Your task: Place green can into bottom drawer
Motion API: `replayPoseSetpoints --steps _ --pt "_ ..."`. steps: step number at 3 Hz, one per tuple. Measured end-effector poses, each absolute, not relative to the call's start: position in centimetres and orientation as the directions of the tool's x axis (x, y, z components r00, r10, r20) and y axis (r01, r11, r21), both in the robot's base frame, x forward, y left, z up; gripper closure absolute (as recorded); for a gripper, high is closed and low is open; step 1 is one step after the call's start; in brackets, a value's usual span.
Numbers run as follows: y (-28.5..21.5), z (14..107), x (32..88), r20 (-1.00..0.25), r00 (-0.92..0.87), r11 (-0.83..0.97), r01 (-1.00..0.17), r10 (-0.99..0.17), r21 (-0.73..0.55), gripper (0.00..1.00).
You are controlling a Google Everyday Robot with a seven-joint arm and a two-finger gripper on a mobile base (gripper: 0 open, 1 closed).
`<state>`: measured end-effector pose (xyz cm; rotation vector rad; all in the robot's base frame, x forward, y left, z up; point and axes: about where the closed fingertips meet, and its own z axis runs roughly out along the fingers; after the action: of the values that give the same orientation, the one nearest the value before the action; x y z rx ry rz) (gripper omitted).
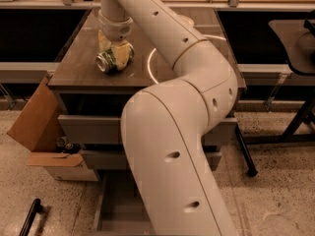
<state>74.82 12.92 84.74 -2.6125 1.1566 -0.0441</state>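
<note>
The green can (107, 62) lies on its side on the brown cabinet top (78, 68), its silver end facing front left. My gripper (114, 51) reaches down from the long white arm and sits right over the can. Its yellowish fingers (123, 53) flank the can on both sides, still closing on it, and the can rests on the top. The bottom drawer (115, 208) is pulled open low at the front. It is a shallow grey tray, largely hidden behind my arm.
A white bowl's rim (149, 65) shows just right of the can, mostly behind my arm. Two upper grey drawers (88, 129) are closed. An open cardboard box (34, 124) stands left of the cabinet. A black bar (30, 216) lies on the floor. Dark table legs (295, 117) stand at right.
</note>
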Motion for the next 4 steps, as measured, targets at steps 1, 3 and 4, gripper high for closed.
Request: replayPoseSetpoints --steps 1,3,4 --pt "12.7 84.4 74.9 -0.092 0.670 -0.631 -0.730 -0.736 -0.263 0.66" --pt "10.4 86.5 72.3 -0.128 0.598 -0.556 -0.791 -0.791 -0.257 1.00" --pt "8.1 87.6 68.0 -0.186 0.491 -0.454 -0.866 -0.851 -0.208 1.00"
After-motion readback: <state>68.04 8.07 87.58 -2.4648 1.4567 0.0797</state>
